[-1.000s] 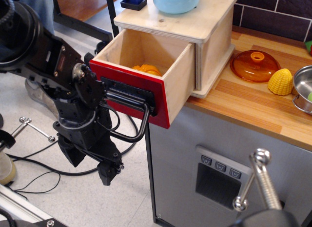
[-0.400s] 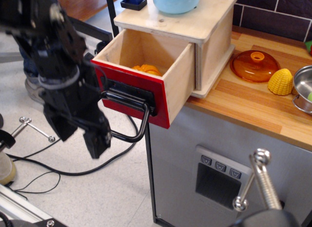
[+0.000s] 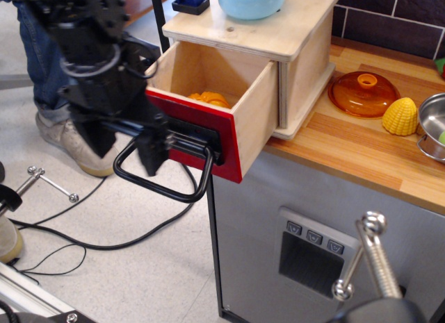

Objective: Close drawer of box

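The drawer was seen pulled well out of the box, which was set at the left end of the bench. Its pale plywood sides and glossy red front panel were plainly shown, but the left part of that panel was hidden behind the gripper. Only a sliver of something orange could be made out inside the drawer (what it was could not be told). The black loop handle was seen hanging below the panel, its upper left corner covered by the blurred gripper; whether the fingers were apart or together could not be told, nor whether the panel was touched. On the box top, a blue bowl was cut off by the upper edge. Beside the box on the bench, an orange lid, a yellow corn piece and a metal pot, cropped at the right, were seen.
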Tool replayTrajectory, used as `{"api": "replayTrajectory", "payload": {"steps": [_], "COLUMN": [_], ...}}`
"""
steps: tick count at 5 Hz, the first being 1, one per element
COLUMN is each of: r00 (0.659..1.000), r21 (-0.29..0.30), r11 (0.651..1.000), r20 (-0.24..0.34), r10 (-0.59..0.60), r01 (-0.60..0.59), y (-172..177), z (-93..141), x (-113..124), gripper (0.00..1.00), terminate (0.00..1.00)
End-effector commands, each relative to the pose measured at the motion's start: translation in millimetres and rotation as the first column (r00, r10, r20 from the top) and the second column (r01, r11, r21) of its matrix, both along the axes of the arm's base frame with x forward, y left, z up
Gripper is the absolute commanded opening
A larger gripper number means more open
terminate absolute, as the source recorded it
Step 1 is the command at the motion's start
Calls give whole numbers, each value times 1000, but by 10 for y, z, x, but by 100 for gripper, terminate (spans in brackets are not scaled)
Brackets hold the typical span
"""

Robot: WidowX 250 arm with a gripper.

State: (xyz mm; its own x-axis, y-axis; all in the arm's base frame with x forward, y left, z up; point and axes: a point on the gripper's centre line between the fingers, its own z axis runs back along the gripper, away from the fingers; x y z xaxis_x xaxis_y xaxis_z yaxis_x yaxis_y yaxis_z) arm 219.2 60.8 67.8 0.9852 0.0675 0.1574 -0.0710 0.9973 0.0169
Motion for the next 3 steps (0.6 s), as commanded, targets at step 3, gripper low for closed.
{"api": "replayTrajectory", "payload": {"steps": [3], "r00": [989], "r21": [58], "r11": [992], "r20": [110], "r10": [103], "r01": [-110], "y": [17], "z": [29], "x": [627], "gripper": [100], "terminate": [0]}}
